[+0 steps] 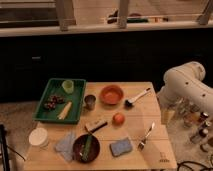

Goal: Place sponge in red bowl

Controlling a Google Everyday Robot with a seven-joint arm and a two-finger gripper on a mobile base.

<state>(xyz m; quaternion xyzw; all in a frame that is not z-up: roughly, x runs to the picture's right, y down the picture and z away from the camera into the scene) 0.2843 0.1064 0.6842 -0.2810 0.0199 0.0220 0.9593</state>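
Note:
A blue sponge (121, 146) lies flat near the front edge of the wooden table (150, 117), right of centre. The red bowl (111, 94) stands at the back middle of the table and looks empty. My white arm (186, 84) reaches in from the right. My gripper (167, 114) hangs at the table's right edge, well to the right of the bowl and above and to the right of the sponge. It touches neither.
A green tray (59, 100) with a green cup and food sits back left. Around the table are a metal cup (90, 101), brush (136, 97), orange (118, 118), fork (146, 136), dark bowl (86, 147), cloth (65, 142) and white container (38, 136). Bottles (196, 122) stand at the right.

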